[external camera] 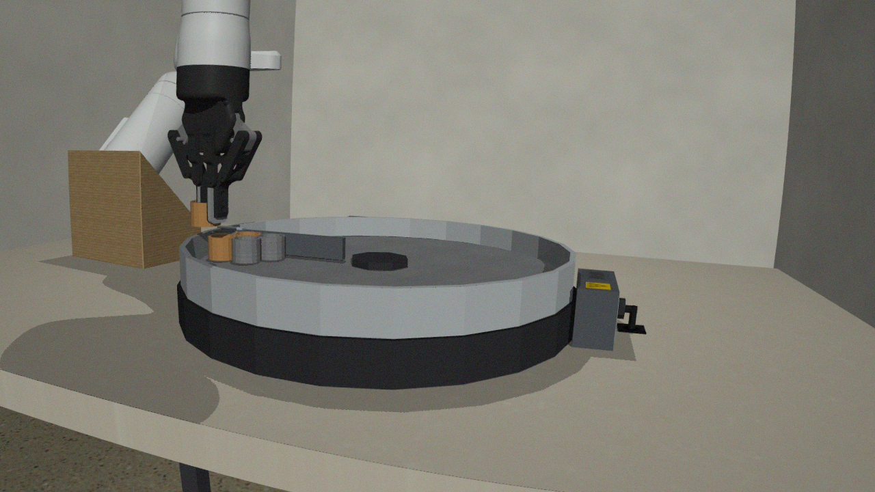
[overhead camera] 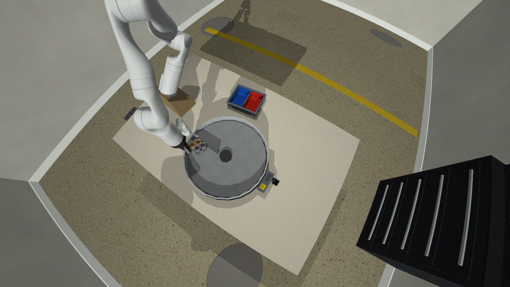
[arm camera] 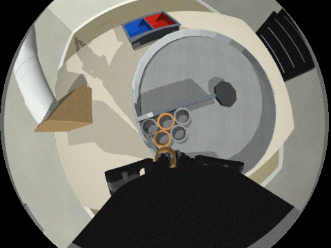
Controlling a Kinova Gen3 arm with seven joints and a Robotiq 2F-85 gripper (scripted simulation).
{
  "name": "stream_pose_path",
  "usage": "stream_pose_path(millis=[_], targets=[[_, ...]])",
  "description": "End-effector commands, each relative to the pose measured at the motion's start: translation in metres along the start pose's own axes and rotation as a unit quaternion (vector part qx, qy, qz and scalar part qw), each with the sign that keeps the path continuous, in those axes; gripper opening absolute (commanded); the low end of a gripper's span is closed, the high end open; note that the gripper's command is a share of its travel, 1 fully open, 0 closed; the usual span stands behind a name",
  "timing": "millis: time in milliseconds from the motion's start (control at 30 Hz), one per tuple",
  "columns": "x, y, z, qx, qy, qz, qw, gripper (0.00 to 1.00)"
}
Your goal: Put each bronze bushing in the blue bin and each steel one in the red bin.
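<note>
Nearest the wrist camera, low in the frame, the gripper (overhead camera: 188,150) (external camera: 210,210) (arm camera: 172,156) is clenched on the wall of a bronze bushing (external camera: 198,214) (arm camera: 165,149), which hangs just above the turntable rim (overhead camera: 266,167) (external camera: 391,309) (arm camera: 135,84). The grip looks narrow and off to one side, so a knock could twist the sleeve or drop it outside the rim; I'd expect more lift to be needed before any sideways travel.

Just beyond, two more bronze bushings (external camera: 219,247) (arm camera: 154,138) and three steel bushings (external camera: 246,250) (arm camera: 186,133) crowd against the divider (external camera: 314,247) (arm camera: 193,102). A low swing could topple them, and their close packing may leave later picks little finger room (shadow on the steel ones won't help colour reading either).

Farthest, at the top of the wrist frame, the blue bin (overhead camera: 239,95) (arm camera: 138,29) shares a wall with the red bin (overhead camera: 254,101) (arm camera: 160,20). Both look unfilled. Releasing this sleeve late or off-centre could send it over that partition into red, the one forbidden outcome.
</note>
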State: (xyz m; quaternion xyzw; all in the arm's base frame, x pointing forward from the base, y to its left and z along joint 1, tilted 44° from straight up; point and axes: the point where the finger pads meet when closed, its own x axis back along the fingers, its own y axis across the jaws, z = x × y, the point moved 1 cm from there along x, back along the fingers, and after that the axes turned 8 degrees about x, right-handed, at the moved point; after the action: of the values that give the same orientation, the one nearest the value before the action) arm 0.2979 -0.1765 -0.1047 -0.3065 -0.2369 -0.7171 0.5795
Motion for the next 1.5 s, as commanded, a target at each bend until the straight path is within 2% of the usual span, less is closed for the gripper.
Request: stream_pose_path(millis=[0, 133, 300, 700, 867, 967, 1133, 1300, 1467], targets=[[0.014, 0.003, -0.004, 0.000, -0.007, -0.006, 1.000, 0.00], [0.014, 0.003, -0.004, 0.000, -0.007, -0.006, 1.000, 0.00], [0.039, 0.003, -0.003, 0.000, -0.007, -0.006, 1.000, 0.00], [0.039, 0.003, -0.003, 0.000, -0.007, -0.006, 1.000, 0.00], [0.038, -0.003, 0.053, 0.000, -0.007, -0.006, 1.000, 0.00], [0.038, -0.003, 0.053, 0.000, -0.007, -0.006, 1.000, 0.00], [0.037, -0.009, 0.109, 0.000, -0.007, -0.006, 1.000, 0.00], [0.037, -0.009, 0.109, 0.000, -0.007, -0.006, 1.000, 0.00], [0.036, -0.015, 0.166, 0.000, -0.007, -0.006, 1.000, 0.00]])
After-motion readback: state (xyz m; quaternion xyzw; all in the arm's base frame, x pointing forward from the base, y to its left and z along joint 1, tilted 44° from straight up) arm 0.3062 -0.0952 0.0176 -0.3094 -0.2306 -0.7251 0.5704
